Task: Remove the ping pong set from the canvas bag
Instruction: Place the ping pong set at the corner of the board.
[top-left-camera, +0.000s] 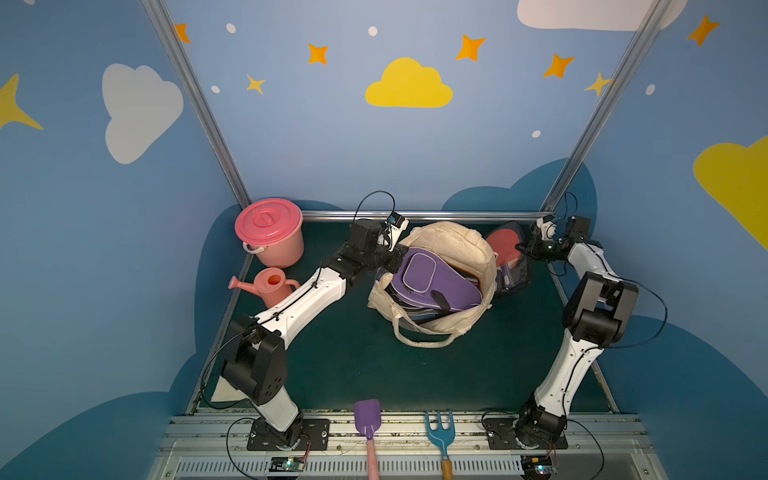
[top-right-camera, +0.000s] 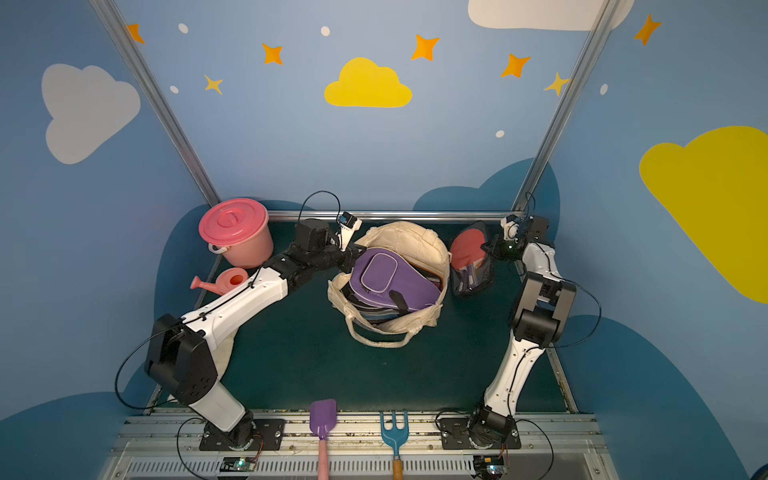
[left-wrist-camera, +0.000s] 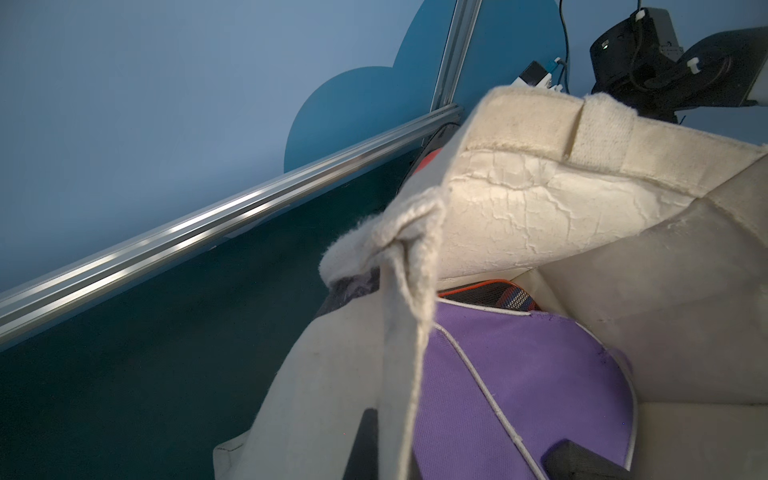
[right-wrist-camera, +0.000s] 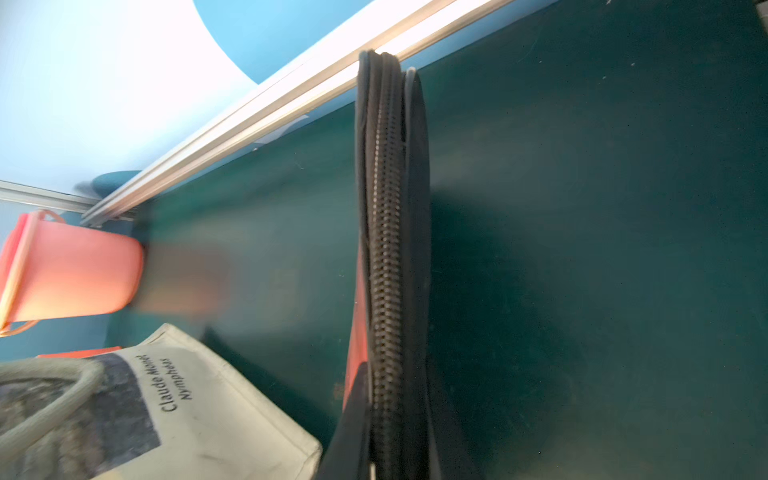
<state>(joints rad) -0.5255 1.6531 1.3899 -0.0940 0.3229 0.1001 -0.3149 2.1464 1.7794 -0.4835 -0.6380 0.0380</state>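
Clamping dark pack (top-left-camera: 505, 249), right tool (top-left-camera: 522, 248), beside bag (top-left-camera: 453, 235)

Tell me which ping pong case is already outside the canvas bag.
The dark pack showing a red paddle, held by the right gripper beside the canvas bag; the purple case lies inside it.

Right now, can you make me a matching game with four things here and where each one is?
Things
1. purple case
2. red-paddle pack
3. pink bucket
4. purple shovel

Places
A. on the front rail, next to the blue rake
B. inside the canvas bag
C. far corner, by the watering can
D. outside the bag, gripped by the right gripper

Pairs: 1-B, 2-D, 3-C, 4-A
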